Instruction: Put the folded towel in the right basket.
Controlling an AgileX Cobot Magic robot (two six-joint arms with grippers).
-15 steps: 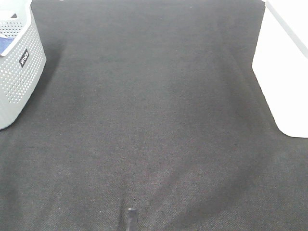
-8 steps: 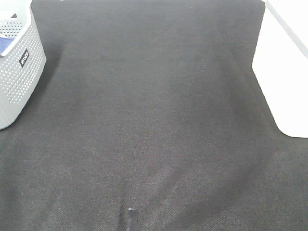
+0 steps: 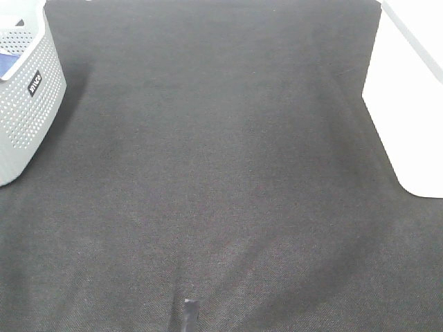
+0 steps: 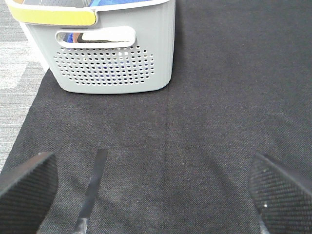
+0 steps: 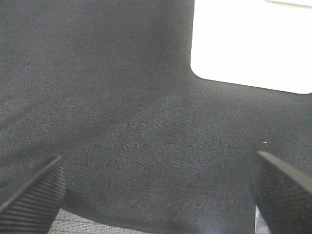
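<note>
Right basket (image 3: 408,104), white, stands on the dark mat (image 3: 221,173); left gripper (image 4: 151,192) and right gripper (image 5: 156,192) gape wide, empty.

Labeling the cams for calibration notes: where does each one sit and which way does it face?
Exterior high: mounted high, looks down on the black mat; no gripper shows.
Left wrist: low on the left arm, faces the grey perforated basket; open left gripper fingers frame the view.
Right wrist: low on the right arm, faces the white basket; right gripper open.
Shared: each basket also shows in the exterior view.
</note>
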